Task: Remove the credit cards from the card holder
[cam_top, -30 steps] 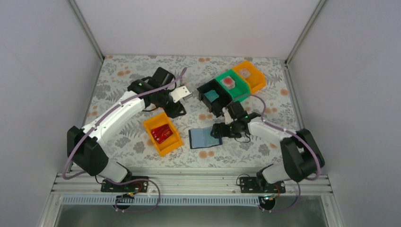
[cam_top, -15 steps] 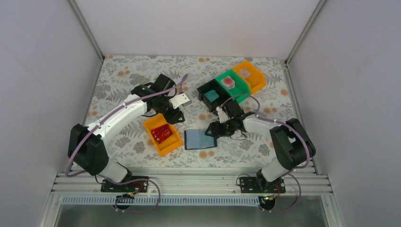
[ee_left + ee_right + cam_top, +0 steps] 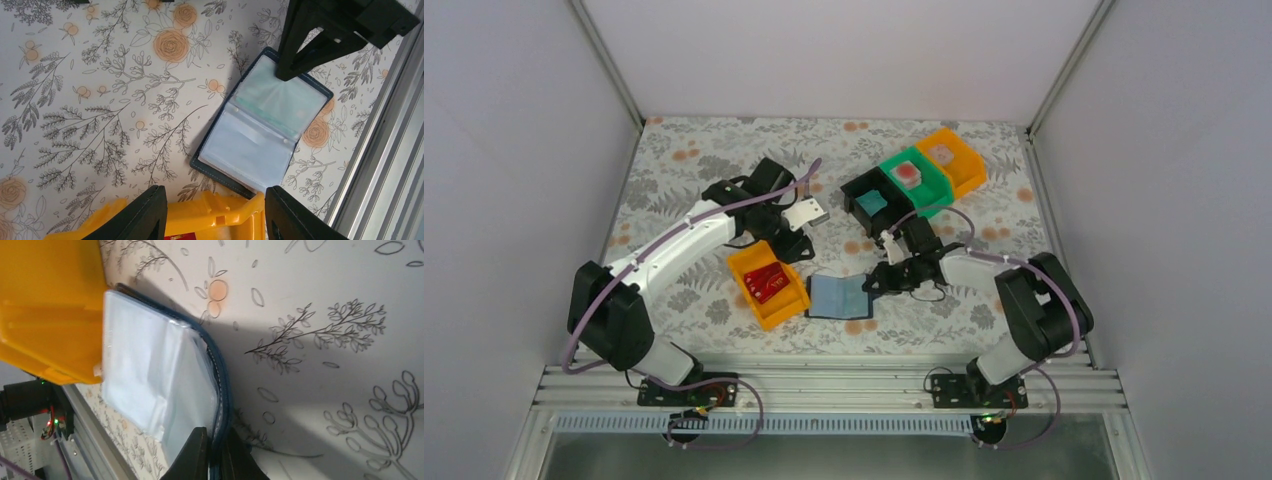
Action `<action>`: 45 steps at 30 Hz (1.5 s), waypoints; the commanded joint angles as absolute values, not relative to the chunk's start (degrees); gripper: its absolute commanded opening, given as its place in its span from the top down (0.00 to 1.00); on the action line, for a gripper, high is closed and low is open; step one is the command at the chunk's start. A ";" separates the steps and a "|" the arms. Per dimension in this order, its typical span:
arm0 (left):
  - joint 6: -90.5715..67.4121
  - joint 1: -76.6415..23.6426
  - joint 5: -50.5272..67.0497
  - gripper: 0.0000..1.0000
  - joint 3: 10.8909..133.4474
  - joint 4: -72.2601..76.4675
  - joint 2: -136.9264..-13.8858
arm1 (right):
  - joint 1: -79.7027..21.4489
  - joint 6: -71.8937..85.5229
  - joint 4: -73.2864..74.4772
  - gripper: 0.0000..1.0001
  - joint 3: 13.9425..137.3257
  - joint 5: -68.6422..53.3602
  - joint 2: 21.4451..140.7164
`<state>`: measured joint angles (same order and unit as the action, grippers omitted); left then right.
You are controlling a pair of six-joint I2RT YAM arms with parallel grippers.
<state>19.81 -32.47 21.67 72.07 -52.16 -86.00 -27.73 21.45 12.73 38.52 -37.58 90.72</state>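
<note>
The card holder (image 3: 837,297) lies open on the table, navy cover down and pale clear sleeves up (image 3: 260,132). A greenish card edge (image 3: 270,111) shows inside its far sleeve. My right gripper (image 3: 876,284) is shut on the holder's right-hand edge, and the navy cover sits pinched between its fingertips (image 3: 216,456). Red credit cards (image 3: 767,282) lie in the near orange bin (image 3: 786,306). My left gripper (image 3: 212,220) hangs open above that bin's rim (image 3: 220,210), with nothing between its fingers.
At the back right stand a black bin (image 3: 856,188) with a teal card, a green bin (image 3: 932,185) with a reddish card and an orange bin (image 3: 969,165) with a pale card. The holder's left edge touches the near orange bin (image 3: 50,305). The metal rail (image 3: 824,385) runs along the front.
The right gripper has shut on the card holder's edge, and the holder has slid left up to the orange bin. The left arm shifted slightly early on, then held still.
</note>
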 commanded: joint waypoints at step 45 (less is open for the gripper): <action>3.30 -25.31 61.31 0.95 66.38 -27.06 -61.01 | -27.96 1.26 20.62 0.96 71.49 -53.96 63.61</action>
